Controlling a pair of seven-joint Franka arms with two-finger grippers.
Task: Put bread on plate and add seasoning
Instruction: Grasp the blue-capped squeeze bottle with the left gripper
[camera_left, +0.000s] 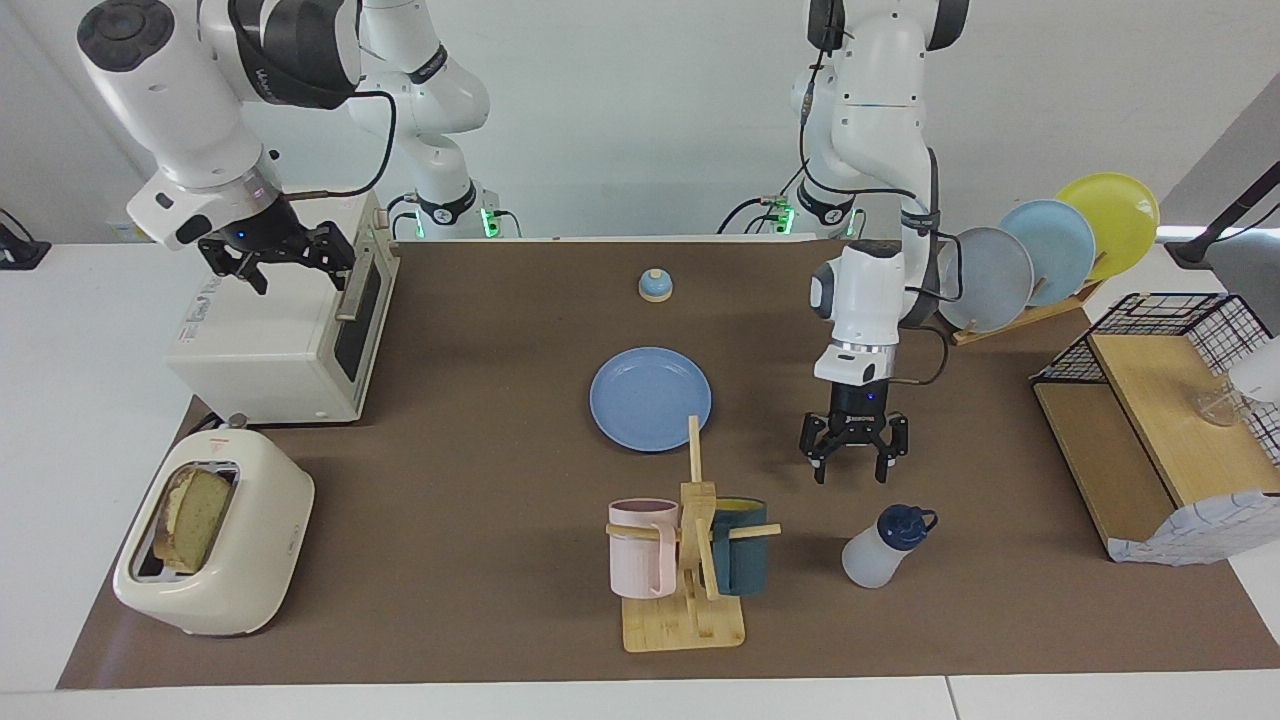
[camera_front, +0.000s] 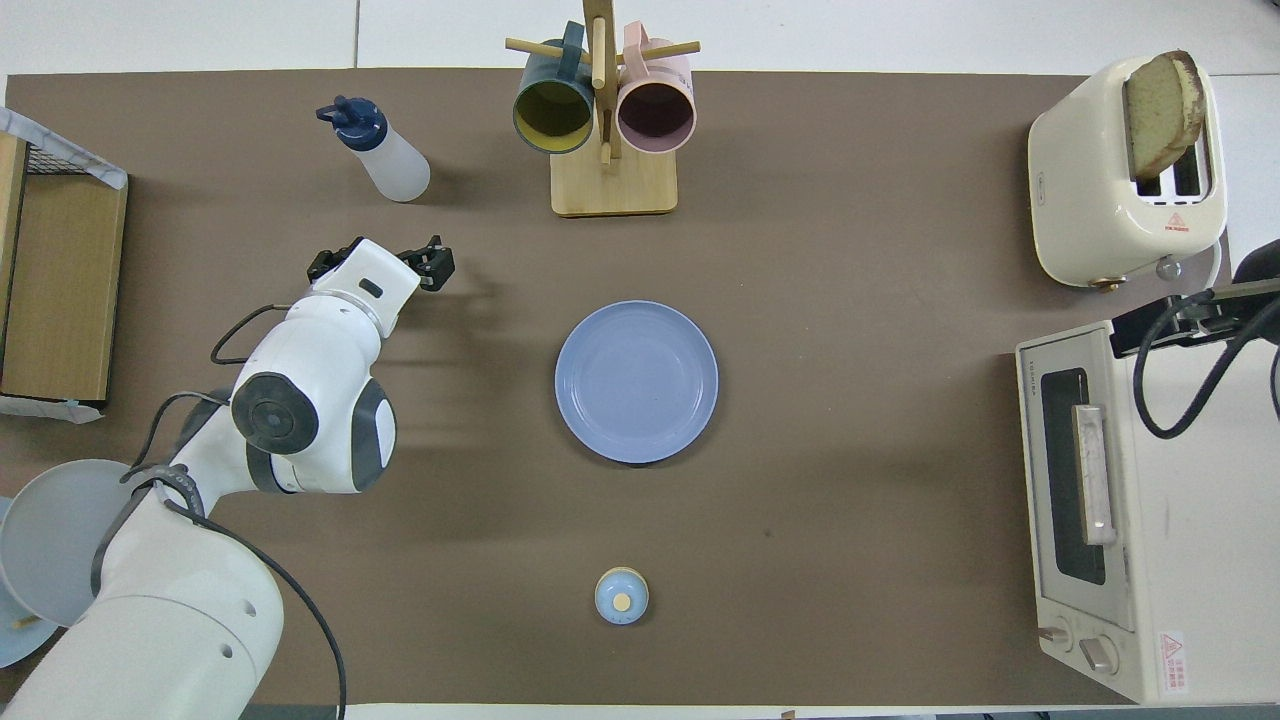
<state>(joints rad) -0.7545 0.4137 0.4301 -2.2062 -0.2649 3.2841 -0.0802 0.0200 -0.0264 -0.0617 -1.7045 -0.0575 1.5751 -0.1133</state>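
Observation:
The bread stands upright in a slot of the cream toaster at the right arm's end of the table; it also shows in the overhead view. The blue plate lies empty in the middle of the brown mat. The seasoning bottle with its navy cap stands beside the mug rack. My left gripper is open and empty, pointing down over the mat between plate and bottle, touching neither. My right gripper is open and empty over the toaster oven, waiting.
A white toaster oven stands beside the toaster. A wooden mug rack holds a pink and a teal mug. A small blue bell sits near the robots. A plate rack and a wooden shelf stand at the left arm's end.

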